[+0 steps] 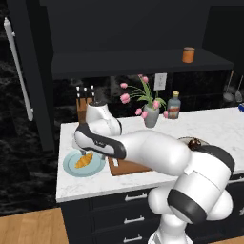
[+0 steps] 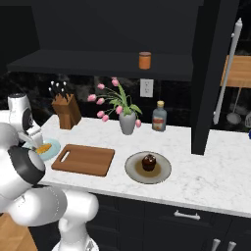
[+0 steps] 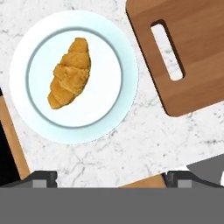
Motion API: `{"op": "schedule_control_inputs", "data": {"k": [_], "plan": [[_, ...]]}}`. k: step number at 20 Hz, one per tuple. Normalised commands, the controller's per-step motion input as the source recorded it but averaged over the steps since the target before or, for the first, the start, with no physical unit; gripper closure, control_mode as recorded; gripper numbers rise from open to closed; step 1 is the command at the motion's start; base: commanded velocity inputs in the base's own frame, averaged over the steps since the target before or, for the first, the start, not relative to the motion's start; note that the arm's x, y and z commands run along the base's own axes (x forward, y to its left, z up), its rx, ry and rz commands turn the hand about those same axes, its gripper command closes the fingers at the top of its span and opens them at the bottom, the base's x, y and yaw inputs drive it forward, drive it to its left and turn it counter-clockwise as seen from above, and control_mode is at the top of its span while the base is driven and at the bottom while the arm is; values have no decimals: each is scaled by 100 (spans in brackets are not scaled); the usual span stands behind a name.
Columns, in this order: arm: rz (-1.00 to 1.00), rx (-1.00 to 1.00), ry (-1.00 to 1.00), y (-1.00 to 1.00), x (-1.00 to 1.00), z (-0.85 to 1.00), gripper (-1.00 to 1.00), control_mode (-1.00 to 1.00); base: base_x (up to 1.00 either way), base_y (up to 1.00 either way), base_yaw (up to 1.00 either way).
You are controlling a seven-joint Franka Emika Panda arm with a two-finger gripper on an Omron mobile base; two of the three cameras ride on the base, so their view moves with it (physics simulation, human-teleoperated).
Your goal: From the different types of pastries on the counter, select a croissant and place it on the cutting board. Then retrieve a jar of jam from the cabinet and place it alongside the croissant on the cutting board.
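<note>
The golden croissant [image 3: 70,73] lies on a round light-blue plate [image 3: 127,74] at the counter's [image 3: 131,144] left end, also seen as croissant [image 1: 84,160] and croissant [image 2: 44,148]. My gripper [image 3: 111,178] hovers above the plate, open and holding nothing, its fingertips [image 3: 41,178] spread wide. The wooden cutting board [image 3: 192,57] lies bare just right of the plate, its slot handle toward it; the arm partly hides the board [image 1: 125,167]. The orange-brown jar of jam [image 1: 188,55] stands on the black cabinet's shelf ledge [image 1: 133,62]. A dark round pastry [image 2: 149,162] sits on a grey plate [image 2: 164,172].
At the back of the counter stand a knife block [image 2: 66,110], a grey vase of pink tulips [image 2: 127,122] and a clear bottle with a red label [image 2: 159,116]. A tall black unit with a long silver handle [image 2: 228,68] rises to the right.
</note>
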Motion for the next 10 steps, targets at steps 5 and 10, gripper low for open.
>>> {"op": "schedule_control_inputs", "data": {"k": [5,10], "plan": [[0,0,0,-2,39,-23,-100,-100,0,0,0],[0,0,0,0,31,-12,-100,-100,0,0,0]]}}
